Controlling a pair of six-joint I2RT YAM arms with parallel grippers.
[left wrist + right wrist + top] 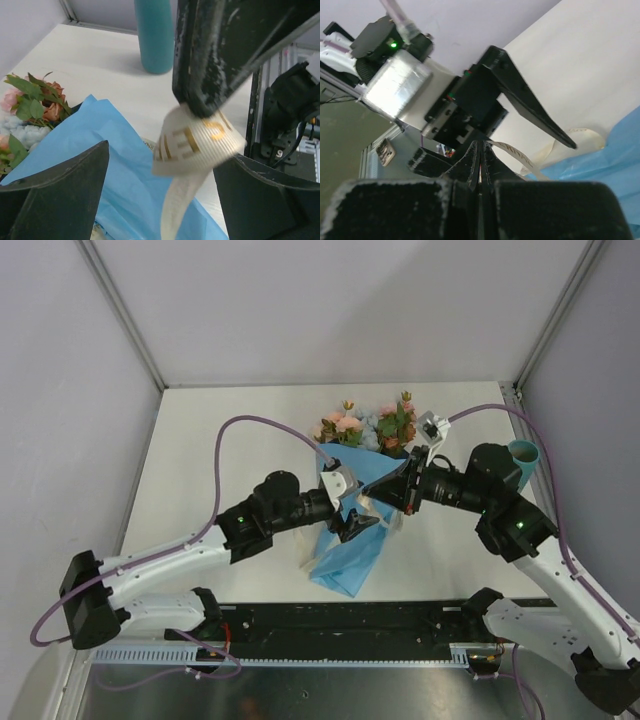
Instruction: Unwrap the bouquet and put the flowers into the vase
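At the middle of the white table [220,440], your right pincer [195,100] pinches the cream lettered ribbon [200,145] of the blue paper-wrapped bouquet [345,560]; your left pincer [160,165] gapes wide around that ribbon. The tall teal cylindrical vase [522,452] stands far right.

The bouquet [348,552] lay on the desk [200,440] between my arms, a light-blue paper cone with its narrow end toward me. The flowers [372,424] (pink, peach, pale blue, with green leaves) crowded its far, wide mouth. Its cream ribbon [196,144], lettered in gold, hung pinched in my right fingers [210,55]. The vase [524,453], a plain teal tube, stood upright at the right, apart from the paper.
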